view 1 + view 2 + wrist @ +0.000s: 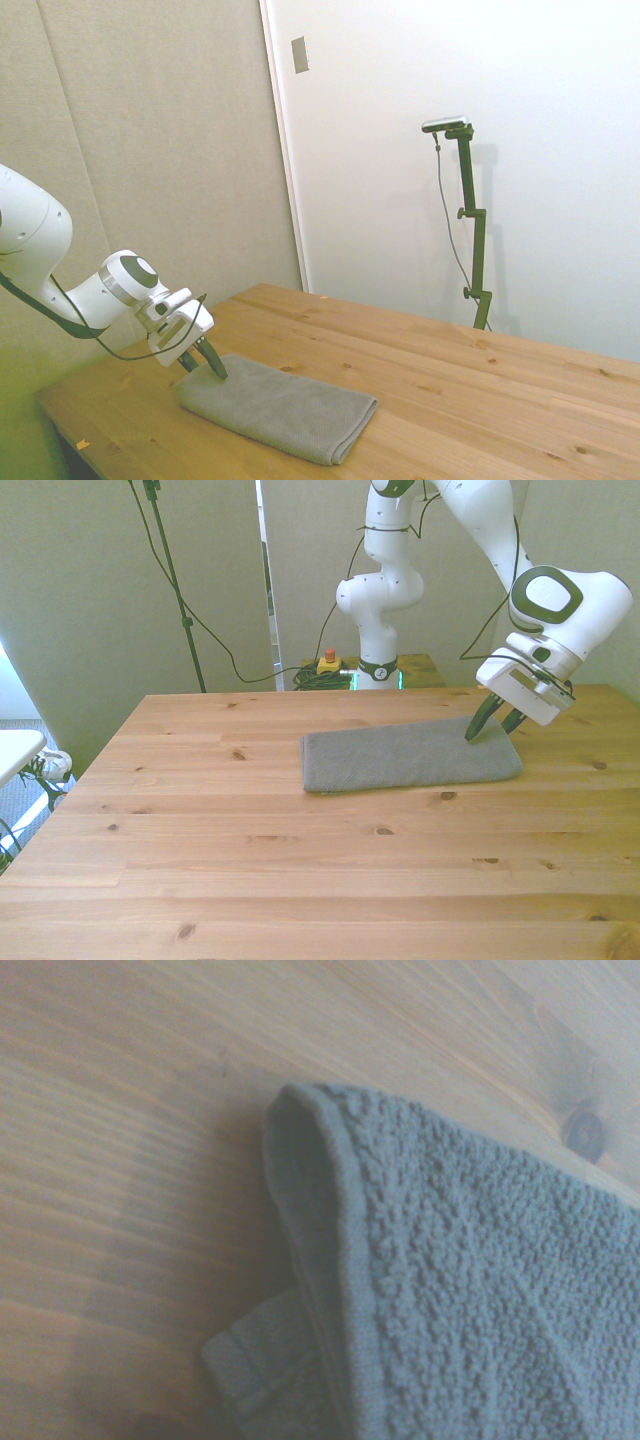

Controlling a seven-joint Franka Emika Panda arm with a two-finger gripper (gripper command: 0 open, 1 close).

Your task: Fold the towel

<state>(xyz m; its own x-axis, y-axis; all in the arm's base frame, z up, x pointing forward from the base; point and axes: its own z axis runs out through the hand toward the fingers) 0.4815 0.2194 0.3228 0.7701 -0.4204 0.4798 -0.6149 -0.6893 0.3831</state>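
The grey towel (410,755) lies flat on the wooden table (250,860) as a long narrow strip, toward the front view's right. In the side view the towel (280,405) sits near the table's near-left corner. My gripper (492,727) is tilted down over the towel's end at the front view's right, open, with one dark finger (476,728) touching the cloth near its far edge and the other just past the corner. In the side view the gripper (205,364) meets the towel's left end. The wrist view shows a layered towel corner (480,1290), its top layer slightly raised.
Behind the table's far edge, a small yellow box with a red button (328,663) and cables sit by the robot base (378,670). The table's right edge in the front view lies close beyond the gripper. Bare wood stretches toward the front view's left and near side.
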